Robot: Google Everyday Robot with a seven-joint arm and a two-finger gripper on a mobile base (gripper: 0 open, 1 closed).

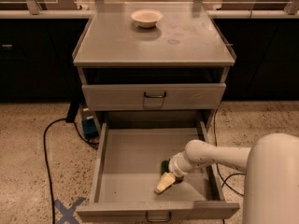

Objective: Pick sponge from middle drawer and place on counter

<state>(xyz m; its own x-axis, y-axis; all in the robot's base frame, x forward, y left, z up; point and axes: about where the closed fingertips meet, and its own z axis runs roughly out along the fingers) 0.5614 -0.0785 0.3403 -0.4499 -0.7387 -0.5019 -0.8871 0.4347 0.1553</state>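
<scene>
The middle drawer point(131, 153) is pulled wide open at the bottom of the cabinet. My gripper point(163, 184) is down inside it, near the front right of the floor, pointing front-left. A small dark green patch of the sponge point(165, 165) shows just behind the gripper, against the wrist; the rest of the sponge is hidden by the arm. I cannot tell whether they touch. The counter point(154, 43) is the grey cabinet top above.
A white bowl point(146, 17) stands at the back of the counter. A shut grey drawer front point(154, 96) with a wire handle sits above the open drawer. A black cable point(46, 148) and a blue box point(88, 126) lie on the floor at left.
</scene>
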